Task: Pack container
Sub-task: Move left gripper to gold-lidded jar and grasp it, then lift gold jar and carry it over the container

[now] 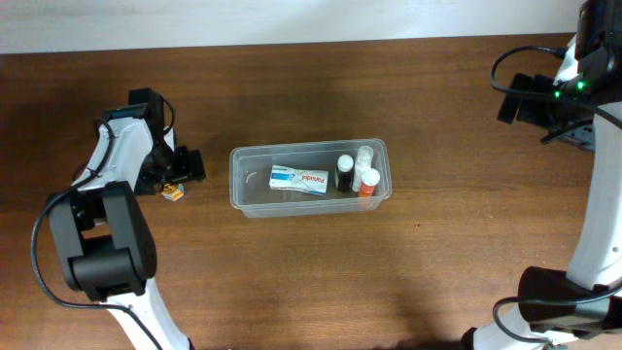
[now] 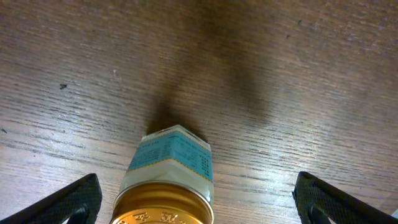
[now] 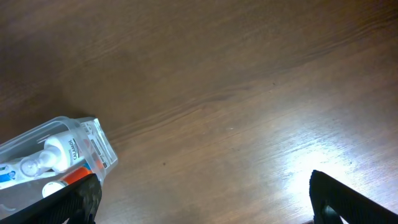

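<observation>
I judge the packing nearly done: the container [image 1: 255, 199] sits mid-table, and in it lie a box [image 1: 299, 179] and three bottles: a black one [image 1: 344, 174], a white one [image 1: 364, 157] and an orange one [image 1: 369, 184] with a white cap. One item is left outside, a small jar [image 2: 174, 155] with a gold lid and a blue label, lying on the table [image 1: 311, 282] well to the left of the container. So the step in hand is picking up that jar.

My left gripper [image 2: 196, 199] is lined up over it with its fingers [image 2: 74, 199] spread wide. The jar lies between them, nearer one side, and neither finger touches it as far as I can tell, though the wrist view cuts off part of the jar's lid. Next I would need to center on the jar, go lower and close on its body, then carry it across to the free end of the container.

My right gripper [image 3: 202, 186] hangs well to the right of the container, fingers wide apart, holding nothing
</observation>
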`<state>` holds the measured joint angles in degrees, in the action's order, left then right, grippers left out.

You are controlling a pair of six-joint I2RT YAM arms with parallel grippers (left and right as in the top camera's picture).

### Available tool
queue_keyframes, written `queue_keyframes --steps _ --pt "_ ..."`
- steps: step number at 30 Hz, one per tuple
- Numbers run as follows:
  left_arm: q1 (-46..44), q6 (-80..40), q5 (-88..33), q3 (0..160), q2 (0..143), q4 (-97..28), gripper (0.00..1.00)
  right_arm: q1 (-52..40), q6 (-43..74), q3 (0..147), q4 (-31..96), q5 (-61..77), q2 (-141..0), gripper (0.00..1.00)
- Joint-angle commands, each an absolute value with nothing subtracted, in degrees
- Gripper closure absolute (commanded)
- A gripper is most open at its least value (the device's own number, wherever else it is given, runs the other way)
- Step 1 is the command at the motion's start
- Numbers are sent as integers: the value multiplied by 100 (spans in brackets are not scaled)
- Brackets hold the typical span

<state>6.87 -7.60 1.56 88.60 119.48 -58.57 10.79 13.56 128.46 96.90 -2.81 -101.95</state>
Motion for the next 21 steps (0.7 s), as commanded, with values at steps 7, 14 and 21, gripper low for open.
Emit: queue_keyframes --steps 7,14,21 --pt "703 -810 191 8816 12077 -5745 1 1096 1400 12879 9690 -349 -10162 2" --pt "703 -808 172 8816 12204 -5754 1 1096 1400 12879 9690 -351 -10162 2" --pt "703 -810 163 8816 12204 -5747 53 1096 1400 12879 9690 -351 -10162 2"
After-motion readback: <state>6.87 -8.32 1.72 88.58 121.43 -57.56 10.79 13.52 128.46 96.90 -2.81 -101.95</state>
